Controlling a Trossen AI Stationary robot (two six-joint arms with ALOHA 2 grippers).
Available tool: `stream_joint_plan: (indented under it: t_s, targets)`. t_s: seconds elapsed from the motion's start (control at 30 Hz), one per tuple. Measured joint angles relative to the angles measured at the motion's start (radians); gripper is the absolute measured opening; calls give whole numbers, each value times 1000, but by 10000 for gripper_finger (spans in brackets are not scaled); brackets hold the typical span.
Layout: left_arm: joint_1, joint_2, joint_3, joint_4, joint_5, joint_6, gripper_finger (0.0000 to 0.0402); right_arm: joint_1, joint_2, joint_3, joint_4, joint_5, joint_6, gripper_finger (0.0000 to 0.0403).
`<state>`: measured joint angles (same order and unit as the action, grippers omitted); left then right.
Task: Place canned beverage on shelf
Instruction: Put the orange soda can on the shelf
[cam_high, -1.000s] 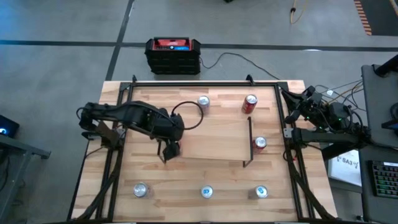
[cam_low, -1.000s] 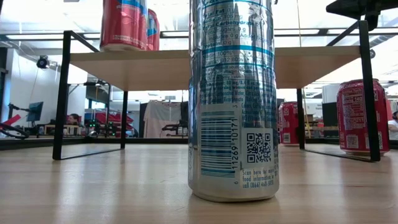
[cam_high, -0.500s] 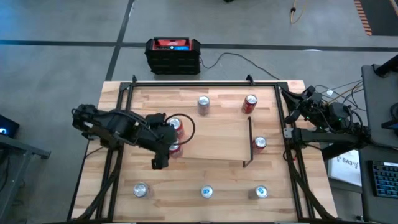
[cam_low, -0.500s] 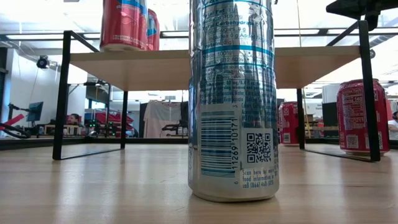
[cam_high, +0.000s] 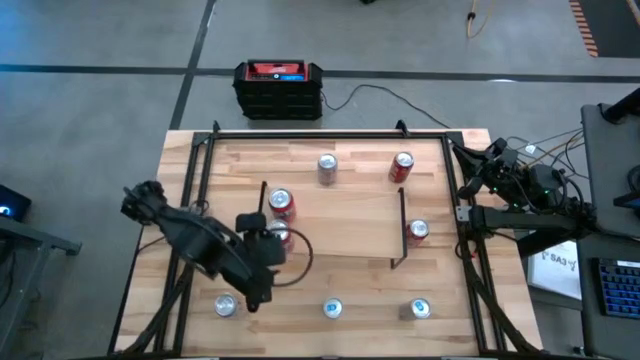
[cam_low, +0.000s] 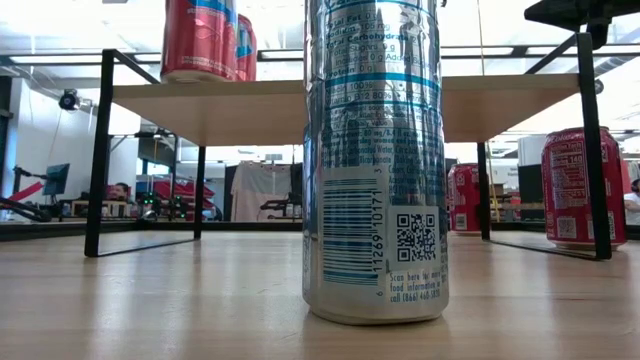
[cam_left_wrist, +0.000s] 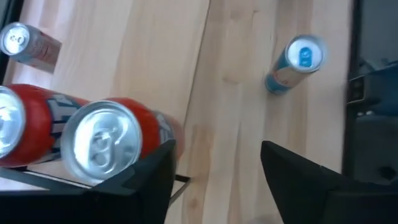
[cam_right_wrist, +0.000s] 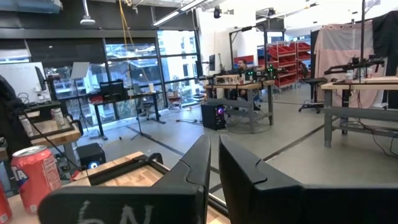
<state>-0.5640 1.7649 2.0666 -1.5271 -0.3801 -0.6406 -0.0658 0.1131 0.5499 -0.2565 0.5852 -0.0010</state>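
Table (cam_high: 330, 175) under black frame | shelf (cam_high: 335, 220) mid-table, two red cans (cam_high: 281, 204) on its left end | left gripper (cam_high: 255, 297) fingers apart, empty, above bare table | right gripper (cam_right_wrist: 213, 163) closed, parked at table's right edge

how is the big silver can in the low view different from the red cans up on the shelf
The silver can stands on the table; the red cans stand on the shelf. The silver can has blue print, a barcode and a QR code; the red cans have red labels. The silver can fills the low view from close by; the red cans sit farther back. All are upright.
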Motion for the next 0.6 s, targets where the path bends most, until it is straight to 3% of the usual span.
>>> stream_joint_plan:
  t_s: [0.27,0.6]
  targets:
    - [15,83,-7,-44,-4,-31,196,0,0,0,0,0,0,22]
    - [17,84,-8,-44,-4,-76,195,0,0,0,0,0,0,22]
